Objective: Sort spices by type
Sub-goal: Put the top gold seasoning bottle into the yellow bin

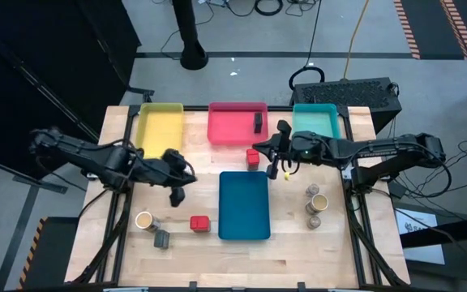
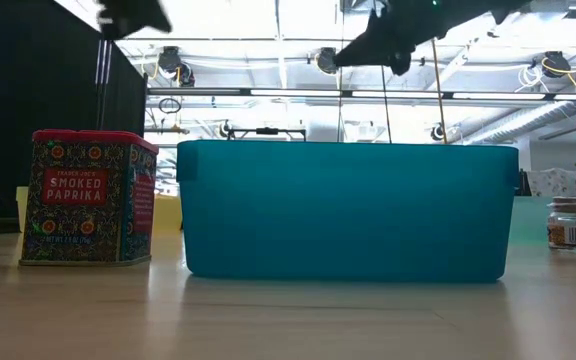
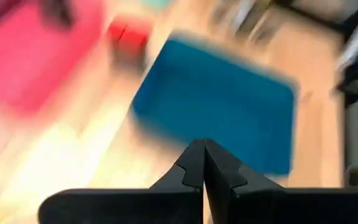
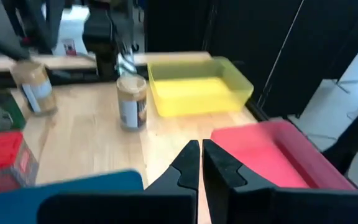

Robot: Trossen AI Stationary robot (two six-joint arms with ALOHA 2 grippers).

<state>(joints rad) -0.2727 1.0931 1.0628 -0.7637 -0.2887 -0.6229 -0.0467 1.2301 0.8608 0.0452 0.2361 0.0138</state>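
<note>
My left gripper (image 1: pixel 176 193) is shut and empty, above the table between the yellow tray (image 1: pixel 160 128) and the blue tray (image 1: pixel 244 204). In the right wrist view a tan jar (image 4: pixel 132 102) stands on the table under that arm. My right gripper (image 1: pixel 269 154) is shut and empty, raised beside a red box (image 1: pixel 253 158) in front of the pink tray (image 1: pixel 232 128). A dark box (image 1: pixel 259 122) lies in the pink tray. Another tan jar (image 1: pixel 143 220), a grey box (image 1: pixel 161 238) and a red paprika tin (image 1: pixel 199 223) stand near the left front. Three jars (image 1: pixel 318 203) stand at the right.
A teal tray (image 1: pixel 314 122) sits at the far right. In the low view the blue tray (image 2: pixel 348 210) fills the middle, with the paprika tin (image 2: pixel 88 200) to its left. Bare wood lies along the near edge (image 1: pixel 242 264).
</note>
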